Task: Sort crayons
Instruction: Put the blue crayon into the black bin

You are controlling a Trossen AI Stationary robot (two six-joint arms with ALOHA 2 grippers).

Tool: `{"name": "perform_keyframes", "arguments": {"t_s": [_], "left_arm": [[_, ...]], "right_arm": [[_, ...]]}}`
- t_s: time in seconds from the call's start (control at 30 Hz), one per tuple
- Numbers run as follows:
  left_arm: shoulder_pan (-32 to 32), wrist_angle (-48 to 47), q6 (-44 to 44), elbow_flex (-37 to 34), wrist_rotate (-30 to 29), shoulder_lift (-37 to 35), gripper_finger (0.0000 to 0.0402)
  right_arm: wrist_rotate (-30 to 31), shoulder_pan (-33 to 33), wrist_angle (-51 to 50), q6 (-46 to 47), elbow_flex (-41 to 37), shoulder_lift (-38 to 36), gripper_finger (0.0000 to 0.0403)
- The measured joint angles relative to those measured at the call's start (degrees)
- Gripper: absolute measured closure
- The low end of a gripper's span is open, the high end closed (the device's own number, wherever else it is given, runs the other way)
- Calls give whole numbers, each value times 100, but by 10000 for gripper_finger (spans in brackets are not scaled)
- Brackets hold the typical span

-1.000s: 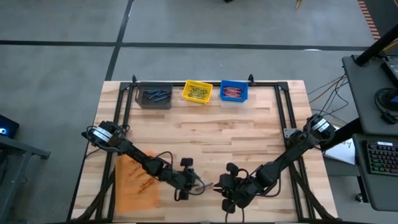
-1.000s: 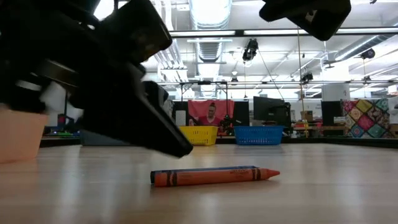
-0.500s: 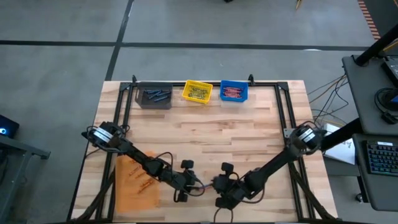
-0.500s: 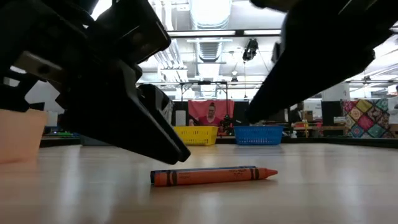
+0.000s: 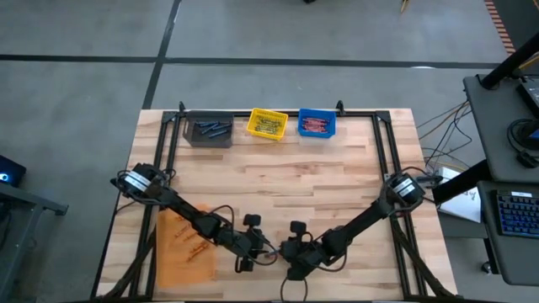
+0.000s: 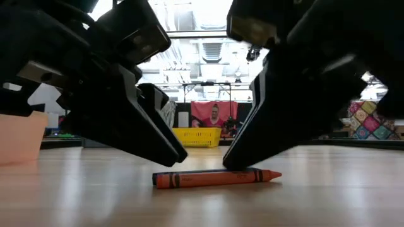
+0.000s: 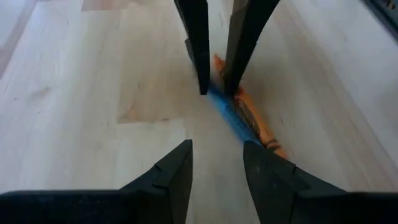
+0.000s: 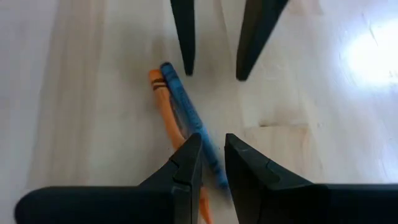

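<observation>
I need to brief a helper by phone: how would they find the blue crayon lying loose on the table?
Go to the near edge of the wooden table, where the two end effectors meet. Between the left end effector and the right end effector lie two crayons touching; the blue crayon lies against the orange crayon.

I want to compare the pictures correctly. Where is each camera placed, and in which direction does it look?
High: overhead, looking down on left gripper, right gripper.
Low: at tabletop height, level, orange crayon between both grippers.
Left wrist: past its own fingers at blue crayon.
Right wrist: past its own fingers; also shows both crayons.
</observation>
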Motion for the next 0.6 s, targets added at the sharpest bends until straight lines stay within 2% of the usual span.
{"name": "perform_keyframes", "arguments": {"t_s": [0.43, 0.6], "left_arm": [[7, -227, 130, -2, -108, -226, 277], [28, -226, 155, -20, -395, -198, 277]], "right_arm": [[0, -353, -19, 80, -2, 51, 344], [-143, -428, -20, 61, -2, 62, 344]]}}
